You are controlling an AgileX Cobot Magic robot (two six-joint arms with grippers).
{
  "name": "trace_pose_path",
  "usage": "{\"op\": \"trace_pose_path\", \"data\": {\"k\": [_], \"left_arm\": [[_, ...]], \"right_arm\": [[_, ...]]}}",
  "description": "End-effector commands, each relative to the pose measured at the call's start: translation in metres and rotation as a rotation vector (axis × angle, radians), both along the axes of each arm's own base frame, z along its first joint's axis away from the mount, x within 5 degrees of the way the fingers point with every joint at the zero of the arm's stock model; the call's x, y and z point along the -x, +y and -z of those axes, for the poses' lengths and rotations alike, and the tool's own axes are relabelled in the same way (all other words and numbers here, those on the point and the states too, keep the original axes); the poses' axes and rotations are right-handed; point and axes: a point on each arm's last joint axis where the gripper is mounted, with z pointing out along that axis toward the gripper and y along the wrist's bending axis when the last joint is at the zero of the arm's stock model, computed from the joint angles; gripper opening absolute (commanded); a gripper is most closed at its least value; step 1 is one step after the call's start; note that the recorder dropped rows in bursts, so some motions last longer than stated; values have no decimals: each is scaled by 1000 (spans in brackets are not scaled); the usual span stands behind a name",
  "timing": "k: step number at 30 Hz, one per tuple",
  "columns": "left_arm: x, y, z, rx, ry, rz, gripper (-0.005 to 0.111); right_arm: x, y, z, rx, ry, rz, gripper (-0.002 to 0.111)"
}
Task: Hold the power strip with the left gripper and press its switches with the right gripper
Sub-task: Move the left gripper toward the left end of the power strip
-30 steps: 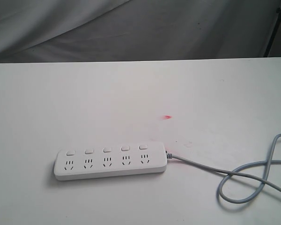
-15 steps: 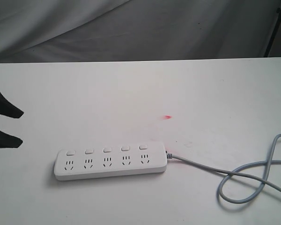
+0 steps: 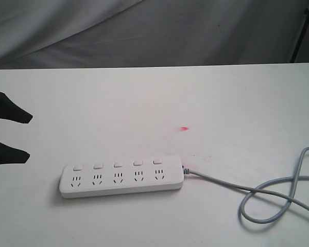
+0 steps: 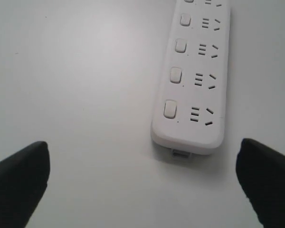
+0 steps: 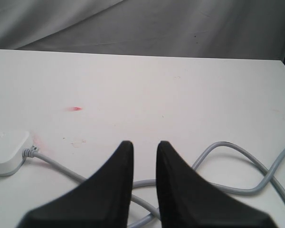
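- My left gripper (image 3: 29,136): jaws spread wide, nothing between them, hovering over the white table (image 3: 144,98) at its 9 o'clock edge.
- The power strip (image 3: 122,178) lies flat toward 6 o'clock on the table. Its near end is at roughly 4 o'clock from my left jaws, close but not touching.
- Switches (image 3: 117,164): five in a row along the strip's 12 o'clock side, one above each socket.
- Grey cord (image 3: 216,181) leaves the strip's 3 o'clock end and loops.
- My right gripper (image 5: 145,145): fingers drawn nearly together with a thin slit between them, empty; apparently above the cord loop, well clear of the strip.
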Motion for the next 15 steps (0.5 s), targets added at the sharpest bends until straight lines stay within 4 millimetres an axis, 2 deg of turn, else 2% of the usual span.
{"op": "trace_pose_path", "data": {"k": [1,7,15], "left_arm": [[-3,-2,-1,9,-10,-7,104],[-4,-1,6,14,12,-9,104],[-12,1,35,1,69,-42,104]], "right_arm": [[0,0,0,10,-6,0,17],[0,0,0,10,-6,0,17],[0,0,0,8,-6,0,17]]}}
